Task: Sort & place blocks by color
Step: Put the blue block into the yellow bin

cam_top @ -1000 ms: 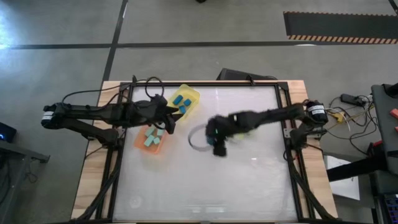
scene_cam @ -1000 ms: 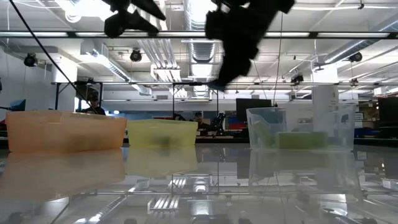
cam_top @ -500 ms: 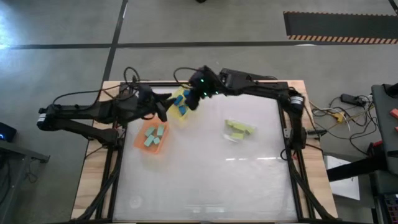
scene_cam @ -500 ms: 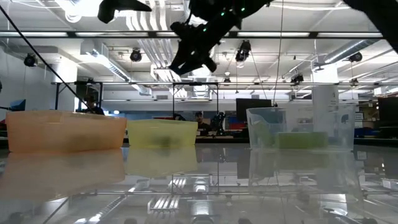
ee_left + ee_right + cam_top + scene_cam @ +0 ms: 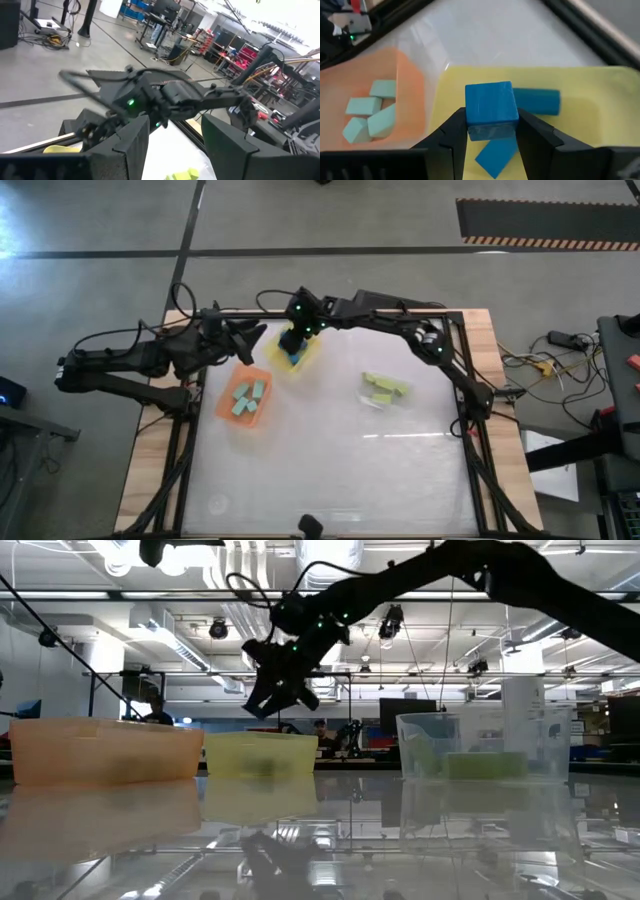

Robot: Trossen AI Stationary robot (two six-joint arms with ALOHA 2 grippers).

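Note:
My right gripper [image 5: 490, 135] is shut on a dark blue block [image 5: 490, 106] and hangs over the yellow bin [image 5: 296, 348], above its rim in the low view [image 5: 275, 690]. Two more dark blue blocks [image 5: 536, 101] lie on that bin's floor. Several light teal blocks [image 5: 246, 397] lie in the orange bin [image 5: 226, 412]. Yellow-green blocks [image 5: 385, 386] rest in the clear dish [image 5: 372, 401]. My left gripper [image 5: 247, 337] is open and empty, in the air just left of the yellow bin, above the orange bin's far end. My right gripper pinches the dark blue block by two opposite side faces [image 5: 470, 122], one finger [image 5: 451, 131] on each side. The fingers point down from above. The block is lifted clear above the yellow bin's floor, its top face level.
The three containers stand across the far half of the table: orange bin left, yellow bin beside it at the far edge, clear dish right of centre. The near half of the white tabletop [image 5: 330, 470] is free room. A small dark object [image 5: 310, 525] sits at the near edge.
My right gripper has swung from over the clear dish toward the table's far left, and is now over the yellow bin. The dish with yellow-green blocks, hidden before, now shows. My left gripper has drawn back toward the far left, away from the orange bin.

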